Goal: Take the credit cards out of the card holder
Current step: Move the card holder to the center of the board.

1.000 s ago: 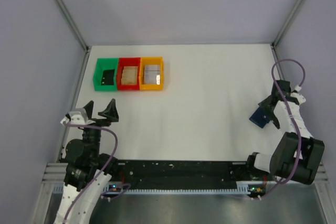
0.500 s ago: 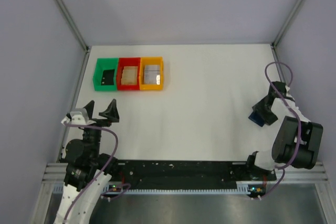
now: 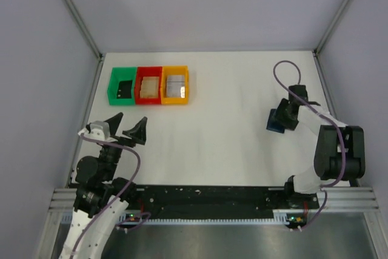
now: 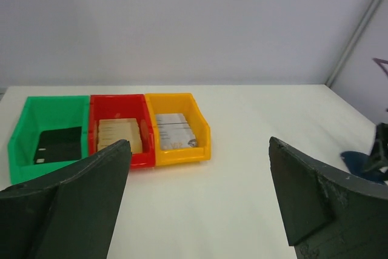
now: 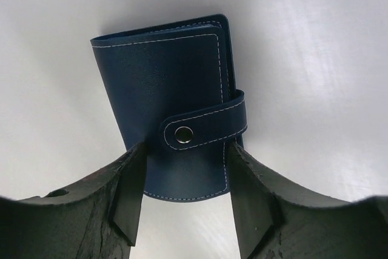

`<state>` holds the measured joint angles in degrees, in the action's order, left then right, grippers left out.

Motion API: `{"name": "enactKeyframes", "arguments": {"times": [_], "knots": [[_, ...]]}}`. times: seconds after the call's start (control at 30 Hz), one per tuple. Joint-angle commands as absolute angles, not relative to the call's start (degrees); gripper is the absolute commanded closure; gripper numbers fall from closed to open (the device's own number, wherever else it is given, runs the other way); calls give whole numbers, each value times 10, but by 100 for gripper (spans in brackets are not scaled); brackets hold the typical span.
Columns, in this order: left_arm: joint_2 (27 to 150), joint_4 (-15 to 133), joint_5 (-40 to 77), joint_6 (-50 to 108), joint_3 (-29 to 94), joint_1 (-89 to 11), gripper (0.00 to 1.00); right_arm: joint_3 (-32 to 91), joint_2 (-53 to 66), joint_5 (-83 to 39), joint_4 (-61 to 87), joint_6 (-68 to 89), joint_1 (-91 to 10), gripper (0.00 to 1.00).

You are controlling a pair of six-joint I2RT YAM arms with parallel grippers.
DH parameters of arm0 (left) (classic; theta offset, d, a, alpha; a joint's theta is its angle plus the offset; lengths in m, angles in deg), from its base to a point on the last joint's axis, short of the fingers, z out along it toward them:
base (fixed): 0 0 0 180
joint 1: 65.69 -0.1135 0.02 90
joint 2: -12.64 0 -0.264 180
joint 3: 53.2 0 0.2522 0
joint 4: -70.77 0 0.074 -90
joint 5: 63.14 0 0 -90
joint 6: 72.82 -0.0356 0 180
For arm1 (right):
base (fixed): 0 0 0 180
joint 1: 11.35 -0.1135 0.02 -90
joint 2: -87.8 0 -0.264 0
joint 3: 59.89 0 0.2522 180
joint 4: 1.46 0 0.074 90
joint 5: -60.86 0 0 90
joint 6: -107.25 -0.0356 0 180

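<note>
From above, the card holder (image 3: 273,123) is seen at the right of the table (image 3: 224,131), gripped in the right gripper (image 3: 282,116), probably so that it can be steadied for opening. The right arm is folded, its wrist reaching inward. The left gripper (image 3: 125,125) is held near its base, well apart from the holder.

In the left wrist view, its jaws are spread wide, facing the green bin (image 4: 18,131), red bin (image 4: 115,99) and orange bin (image 4: 182,153).

In the right wrist view, the holder's side edges are clamped between the fingers (image 5: 124,192). Its strap (image 5: 212,122) is snapped shut, so no credit cards are visible.
</note>
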<state>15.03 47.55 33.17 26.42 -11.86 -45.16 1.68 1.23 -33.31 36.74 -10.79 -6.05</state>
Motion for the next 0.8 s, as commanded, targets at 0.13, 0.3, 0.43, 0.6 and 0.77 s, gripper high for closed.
{"name": "enactKeyframes", "arguments": {"times": [0.13, 0.3, 0.43, 0.6, 0.77], "knots": [[286, 500, 162, 366, -64, -450, 1, 45, -17, -235, 359, -85, -280, 53], [413, 533, 60, 488, -73, -447, 2, 69, -12, -263, 344, -132, -392, 55], [499, 565, 74, 563, -96, -401, 2, 112, -12, -320, 375, -115, -459, 47], [584, 597, 168, 619, -102, -322, 2, 134, 12, -431, 435, -108, -486, 28], [648, 603, 172, 658, -104, -319, 2, 151, 2, -489, 450, -101, -504, 34]]}}
